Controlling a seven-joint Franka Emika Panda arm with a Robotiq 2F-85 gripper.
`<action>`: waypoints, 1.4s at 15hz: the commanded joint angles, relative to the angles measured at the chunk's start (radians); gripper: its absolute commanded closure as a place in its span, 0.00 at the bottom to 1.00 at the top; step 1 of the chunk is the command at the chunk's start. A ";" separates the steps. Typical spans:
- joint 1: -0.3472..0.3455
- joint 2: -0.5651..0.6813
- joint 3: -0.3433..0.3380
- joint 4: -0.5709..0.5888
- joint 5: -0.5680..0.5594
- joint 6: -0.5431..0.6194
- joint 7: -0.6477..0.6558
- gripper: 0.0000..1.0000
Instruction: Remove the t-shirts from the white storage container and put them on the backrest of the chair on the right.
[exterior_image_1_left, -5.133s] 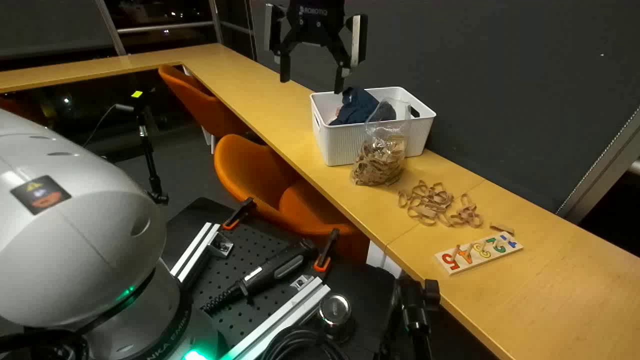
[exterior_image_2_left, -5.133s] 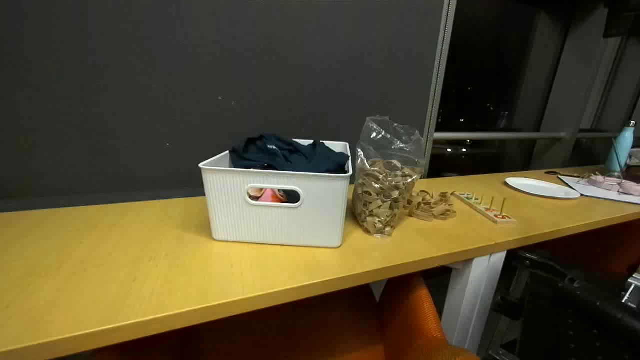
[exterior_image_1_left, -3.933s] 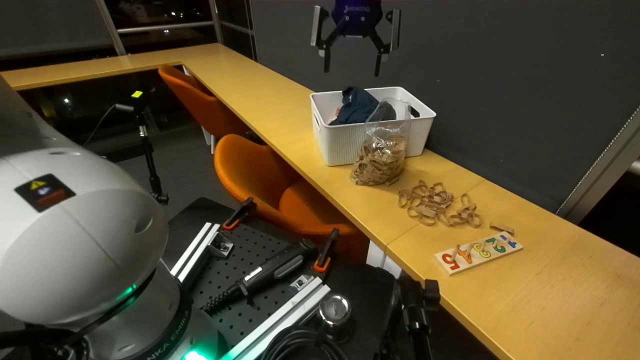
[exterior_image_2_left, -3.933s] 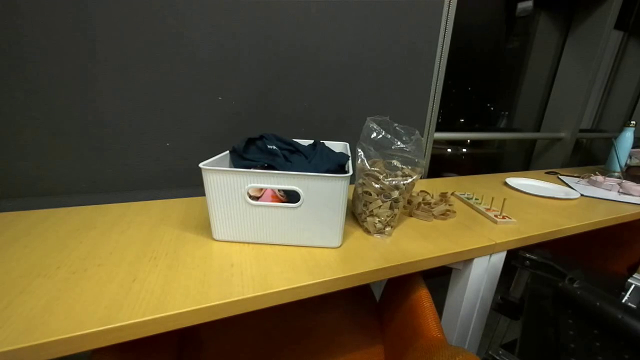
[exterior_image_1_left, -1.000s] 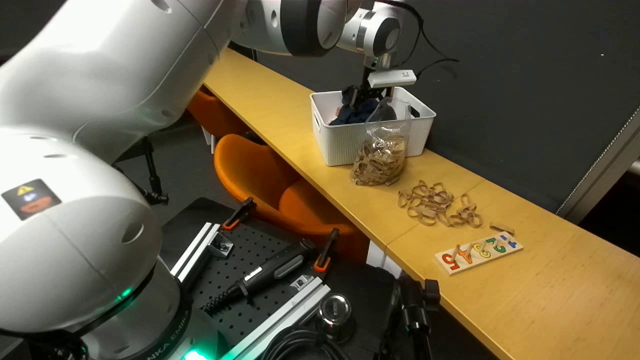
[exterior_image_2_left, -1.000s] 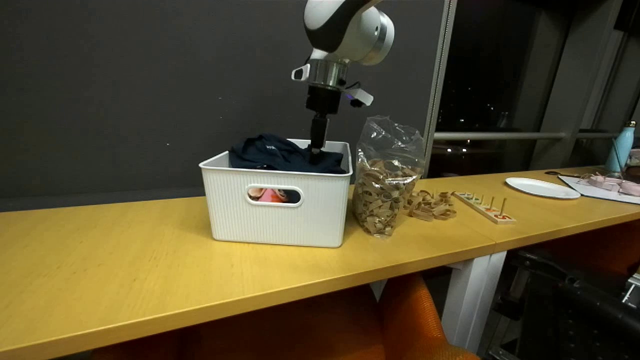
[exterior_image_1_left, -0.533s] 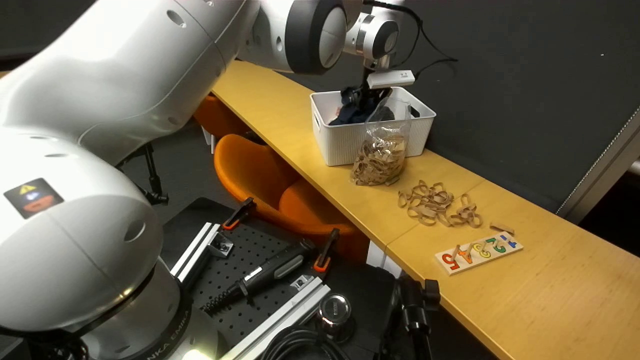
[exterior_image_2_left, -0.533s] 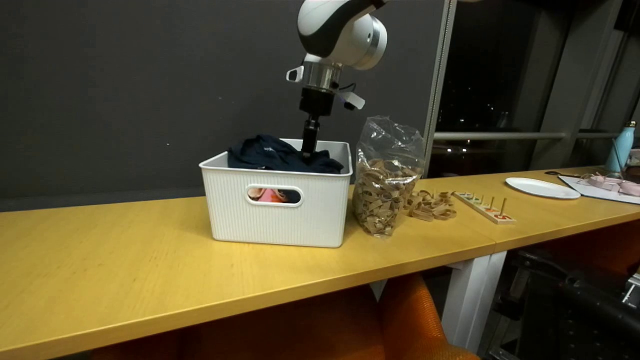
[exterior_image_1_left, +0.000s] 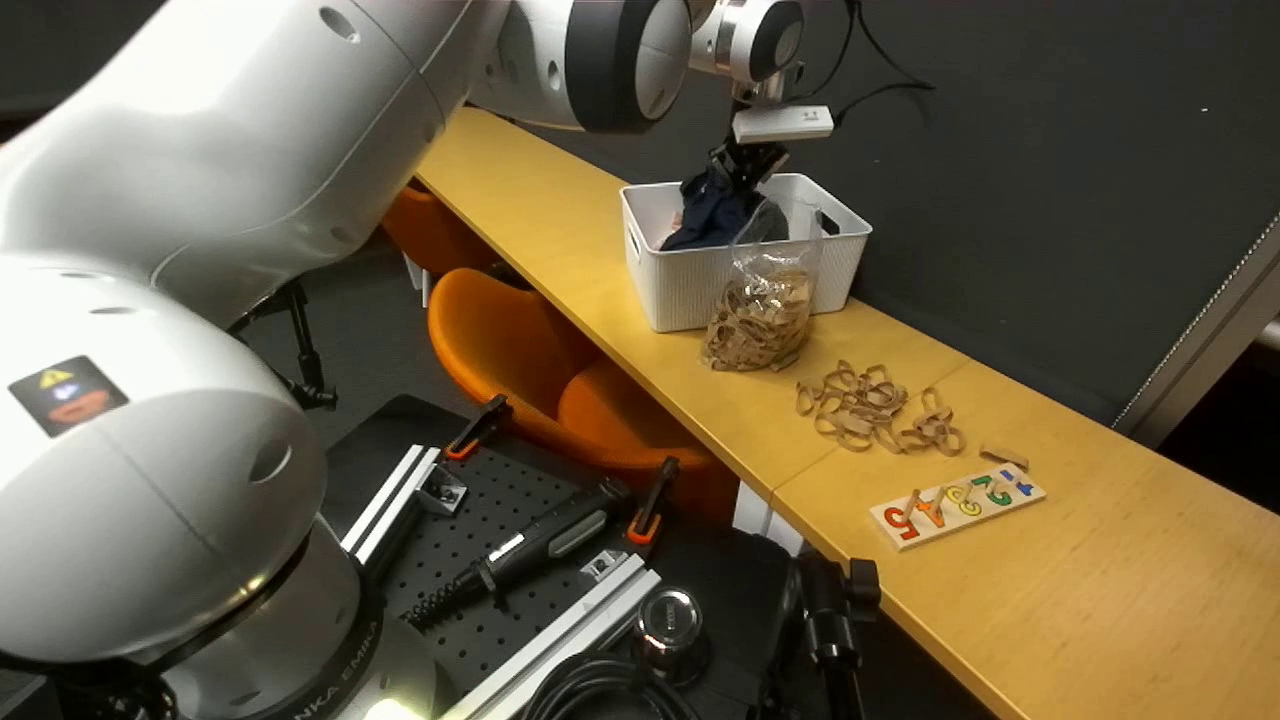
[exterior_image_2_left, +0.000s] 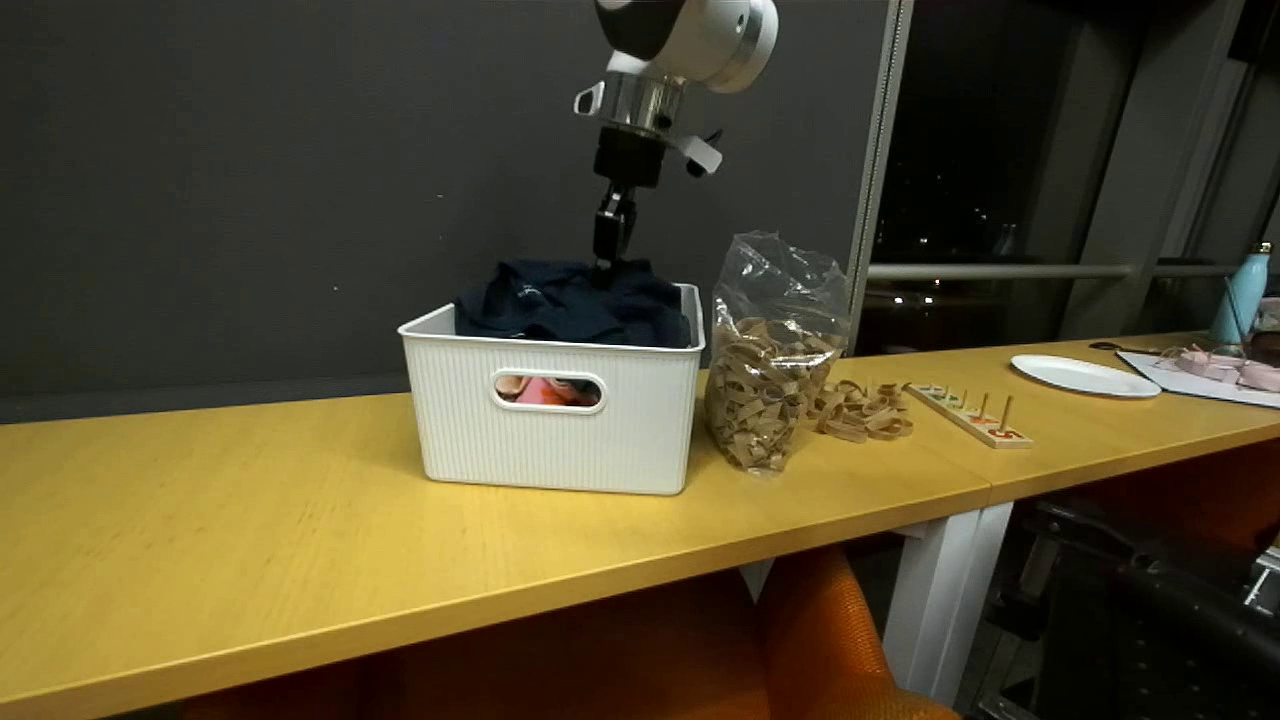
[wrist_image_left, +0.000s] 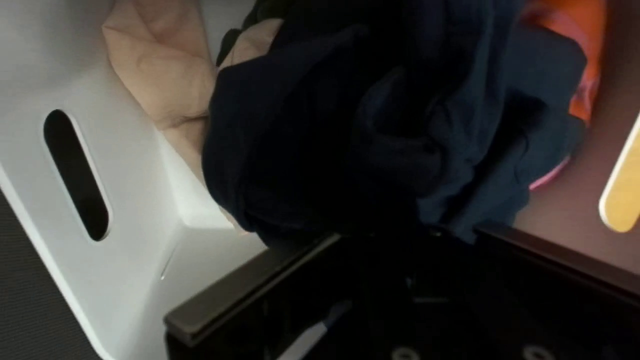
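The jaws of the gripper (exterior_image_2_left: 604, 262) pinch the crumpled navy t-shirt (exterior_image_2_left: 570, 308), its lettering too small to read, in the ribbed white storage container (exterior_image_2_left: 550, 450). That also holds a pink-beige t-shirt (wrist_image_left: 160, 72) and a pink-red t-shirt (exterior_image_2_left: 545, 391). Beside the container stands a clear plastic bag (exterior_image_2_left: 780, 285); lower, an orange shell chair (exterior_image_1_left: 505, 330); farther off, a wooden board (exterior_image_1_left: 957, 507) numbered 5, 4, 3, 2, 1 and a robot base (exterior_image_1_left: 320, 640) lettered "NKA EMIKA".

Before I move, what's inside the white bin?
A navy shirt on top; in the wrist view, pale peach cloth shows to its left and orange-pink cloth to its right. Whatever lies under the navy shirt is covered.
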 joint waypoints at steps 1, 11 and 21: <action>0.026 -0.104 -0.008 -0.071 -0.005 -0.029 0.067 0.97; 0.137 -0.462 0.047 -0.461 -0.045 0.023 0.152 0.97; 0.144 -0.839 0.182 -0.884 0.128 -0.148 -0.092 0.97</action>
